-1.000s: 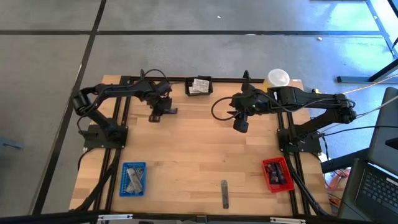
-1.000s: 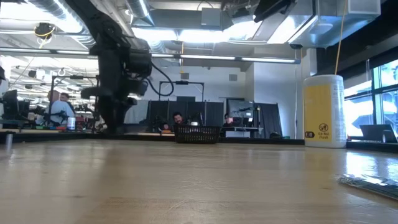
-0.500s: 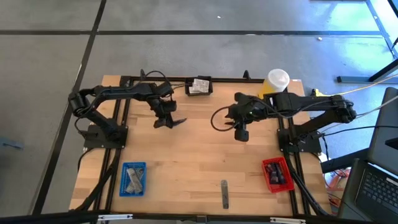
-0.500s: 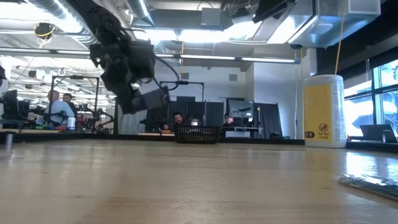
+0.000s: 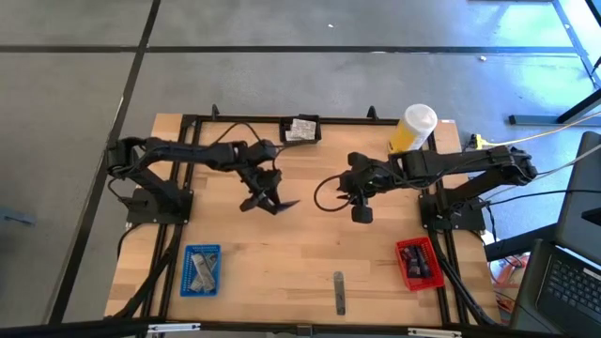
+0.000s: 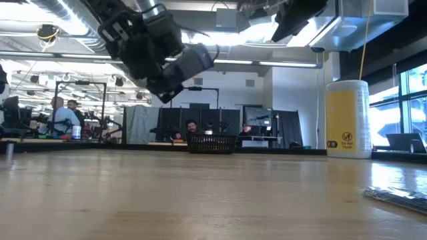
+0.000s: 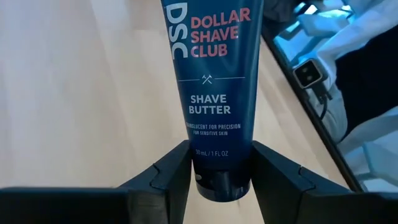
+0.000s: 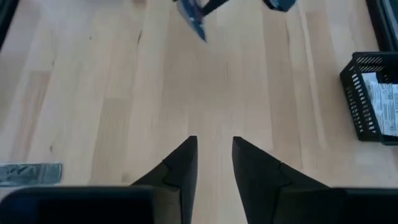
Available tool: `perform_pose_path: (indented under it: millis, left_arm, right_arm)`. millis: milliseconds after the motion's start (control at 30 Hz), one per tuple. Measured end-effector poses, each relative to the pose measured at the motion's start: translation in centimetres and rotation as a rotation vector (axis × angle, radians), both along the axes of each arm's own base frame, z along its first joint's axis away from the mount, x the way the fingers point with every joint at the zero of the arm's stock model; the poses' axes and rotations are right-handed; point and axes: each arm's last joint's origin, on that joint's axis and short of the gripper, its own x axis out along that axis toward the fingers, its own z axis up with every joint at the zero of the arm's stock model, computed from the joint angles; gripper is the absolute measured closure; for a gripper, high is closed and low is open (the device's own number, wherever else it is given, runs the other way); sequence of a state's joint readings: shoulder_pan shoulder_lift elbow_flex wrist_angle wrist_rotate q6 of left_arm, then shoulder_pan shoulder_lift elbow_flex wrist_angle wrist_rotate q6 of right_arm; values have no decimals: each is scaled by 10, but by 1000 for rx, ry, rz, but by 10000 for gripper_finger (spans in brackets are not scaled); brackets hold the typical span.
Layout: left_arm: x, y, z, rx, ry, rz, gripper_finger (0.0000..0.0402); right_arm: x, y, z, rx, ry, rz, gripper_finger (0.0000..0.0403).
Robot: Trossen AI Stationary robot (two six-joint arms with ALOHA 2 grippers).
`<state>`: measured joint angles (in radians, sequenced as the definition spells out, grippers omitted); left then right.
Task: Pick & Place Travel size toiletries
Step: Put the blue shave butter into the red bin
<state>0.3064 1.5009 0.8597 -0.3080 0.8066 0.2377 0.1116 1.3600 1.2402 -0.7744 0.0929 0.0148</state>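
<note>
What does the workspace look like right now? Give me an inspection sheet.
Surface: wooden table, bare in the middle.
Job's things: Dollar Shave Club shave butter tube held in the air; grey stick near the front edge; blue tray and red tray with small items; black basket with white sachets at the far edge.
Clutter: yellow container with white cap, far right.
Grippers: left hand shut on the tube; right hand empty above mid-table, fingers slightly apart.
Cables: black loop hanging from the right arm.
Surroundings: seated people beyond the table; laptop at right.
</note>
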Motion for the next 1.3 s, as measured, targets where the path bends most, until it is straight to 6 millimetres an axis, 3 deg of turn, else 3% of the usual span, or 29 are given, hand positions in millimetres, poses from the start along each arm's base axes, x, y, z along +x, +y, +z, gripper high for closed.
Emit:
perform_pose_path:
  millis: [433, 833, 1300]
  left_arm:
    - [23, -21, 18, 15, -227, -36, 254]
    - [38, -19, 44, 125, -557, -7, 254]
    - [38, -19, 45, 129, -568, -6, 254]
  right_arm:
    - [9, 1, 3, -54, -82, 74, 293]
    - [28, 5, 8, -45, -244, 158, 272]
    - [36, 9, 21, -63, -403, 206, 289]
